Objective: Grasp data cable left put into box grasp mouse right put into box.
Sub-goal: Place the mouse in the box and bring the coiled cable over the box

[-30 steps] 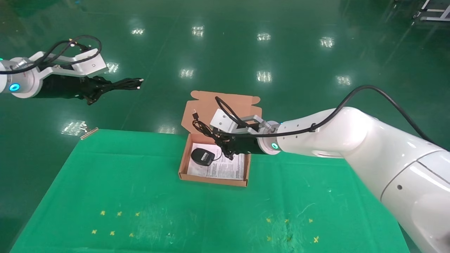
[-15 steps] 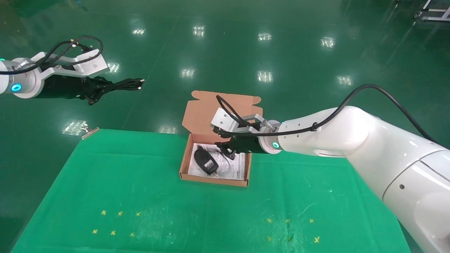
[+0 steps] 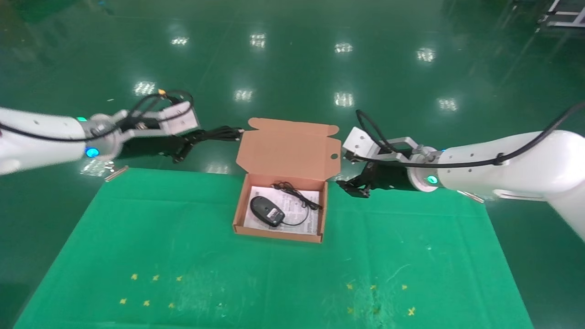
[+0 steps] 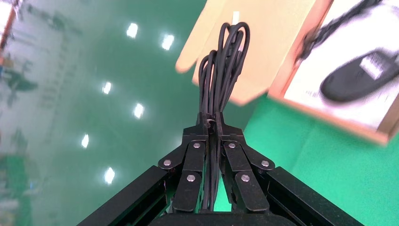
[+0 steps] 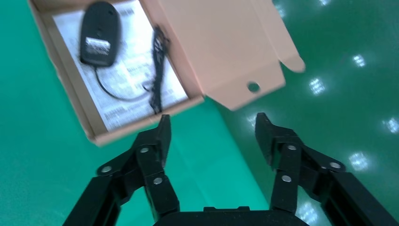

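The left claw (image 4: 214, 136) grips the data cable (image 4: 225, 70) by its bundle (loops forward), beside the box (image 3: 238, 218) lid. The right claw (image 5: 211, 134) is spread wide and empty; the mouse (image 3: 267, 211) lies label-up inside the box.

Glossy green floor (image 3: 292, 59) w/ light reflections, green table cloth (image 3: 274, 274).

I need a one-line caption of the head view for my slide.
Mouse lies label-up in the open box; empty right gripper beside it, left gripper holding the data cable.
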